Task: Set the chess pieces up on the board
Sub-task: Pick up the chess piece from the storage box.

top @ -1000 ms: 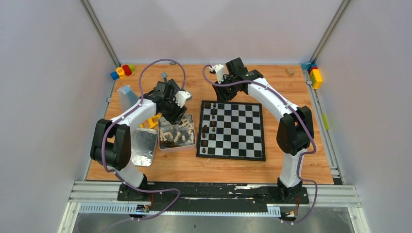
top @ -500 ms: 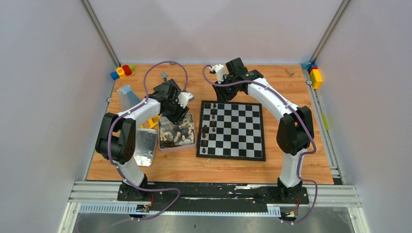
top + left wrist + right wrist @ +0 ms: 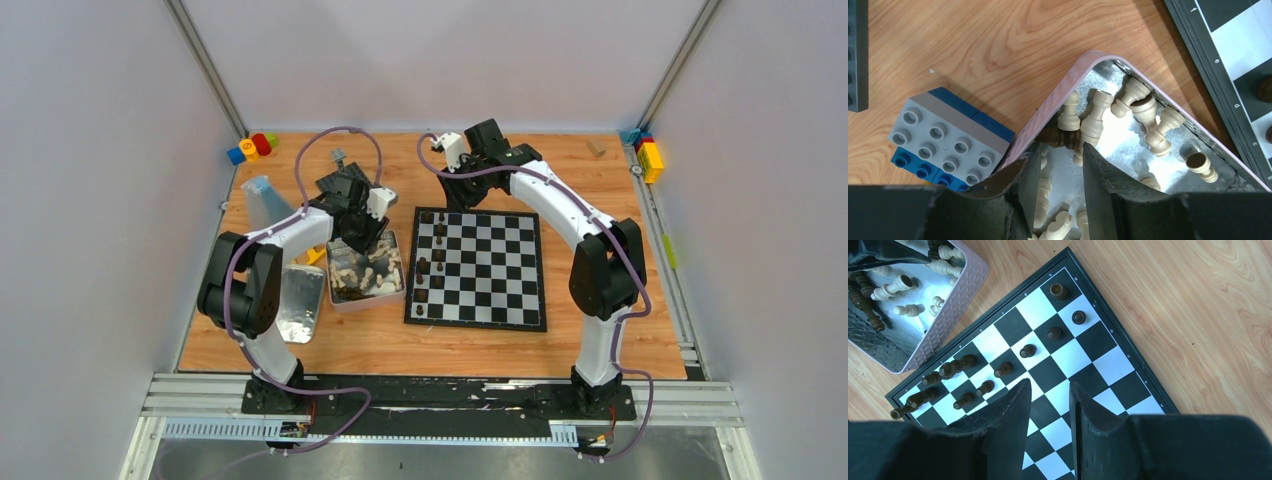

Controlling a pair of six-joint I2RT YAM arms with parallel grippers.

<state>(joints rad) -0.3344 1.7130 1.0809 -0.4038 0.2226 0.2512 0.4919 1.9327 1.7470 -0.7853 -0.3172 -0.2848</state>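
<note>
The board (image 3: 478, 270) lies right of centre, with several dark brown chess pieces (image 3: 424, 265) standing in its two left columns. In the right wrist view those dark pieces (image 3: 1027, 350) stand in two lines on the board (image 3: 1098, 365). My right gripper (image 3: 1050, 385) hangs open above the board's far edge with nothing between its fingers. My left gripper (image 3: 1061, 150) is down inside the shiny tin (image 3: 1048, 107), jaws apart. A dark brown piece (image 3: 1058, 137) lies just past its tips among loose cream pieces (image 3: 1095, 117).
The tin's lid (image 3: 297, 302) lies left of the tin (image 3: 333, 300). Blue and grey bricks (image 3: 943, 137) and a dark studded baseplate (image 3: 857, 50) sit just outside the tin's corner. More coloured bricks sit at the back left (image 3: 252, 147) and back right (image 3: 648, 155).
My left gripper has shifted a little toward the tin's far corner and its jaws have narrowed. The right arm has not moved.
</note>
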